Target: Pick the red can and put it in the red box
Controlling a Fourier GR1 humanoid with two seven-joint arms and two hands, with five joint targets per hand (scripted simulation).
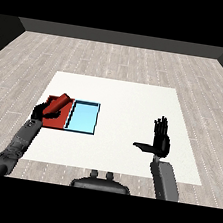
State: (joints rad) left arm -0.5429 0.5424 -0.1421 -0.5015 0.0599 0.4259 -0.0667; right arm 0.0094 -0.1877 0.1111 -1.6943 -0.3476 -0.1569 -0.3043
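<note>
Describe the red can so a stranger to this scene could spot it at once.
Start at the white table and find the two trays lying side by side near its left edge. Over the red tray, the left of the pair, the left hand curls round the red can. It is a tilted cylinder, unlike the flat trays.

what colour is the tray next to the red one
Light blue, with a dark rim; the head view shows it, just right of the red tray.
</note>
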